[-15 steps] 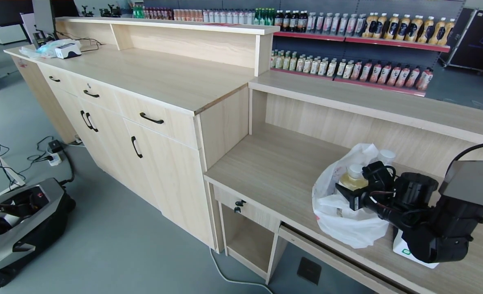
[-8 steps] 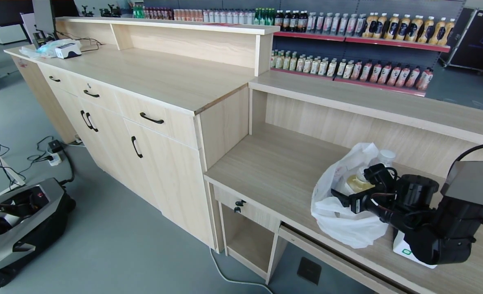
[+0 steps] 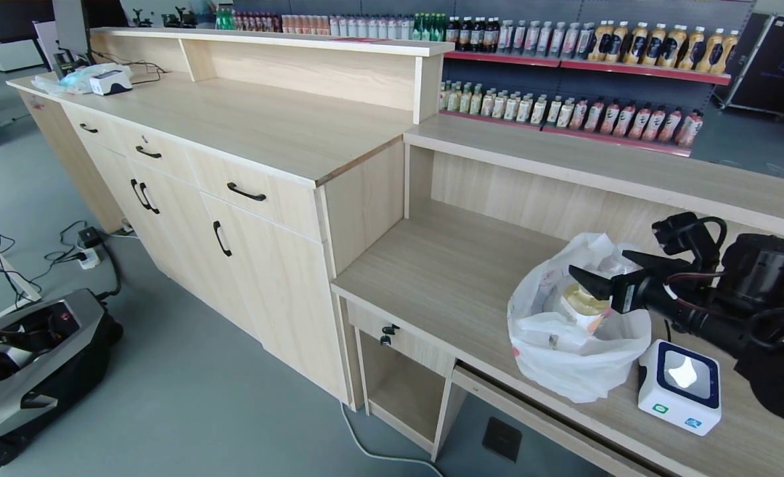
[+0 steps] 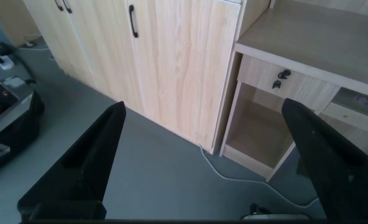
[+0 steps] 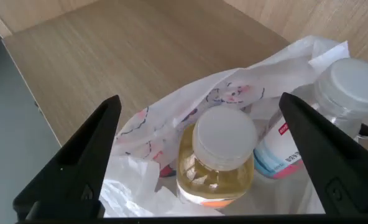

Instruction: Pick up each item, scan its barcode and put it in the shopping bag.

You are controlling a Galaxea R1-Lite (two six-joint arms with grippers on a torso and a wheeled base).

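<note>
A white plastic shopping bag stands on the low wooden counter. Inside it a bottle of yellow drink with a white cap stands upright, and a second white-capped bottle is right beside it. My right gripper hangs open just above the bag's mouth, holding nothing; its fingers flank the yellow bottle from above. Off to the side, my left gripper is open and empty over the grey floor, facing the cabinet fronts.
A white barcode scanner sits on the counter just right of the bag. The counter's raised back wall is behind the bag. A taller cabinet stands to the left, with drink shelves beyond.
My right gripper let go of the yellow bottle in the bag, opened, then rose and drew back to the right, uncovering the scanner. The bottle now sits lower in the bag.
</note>
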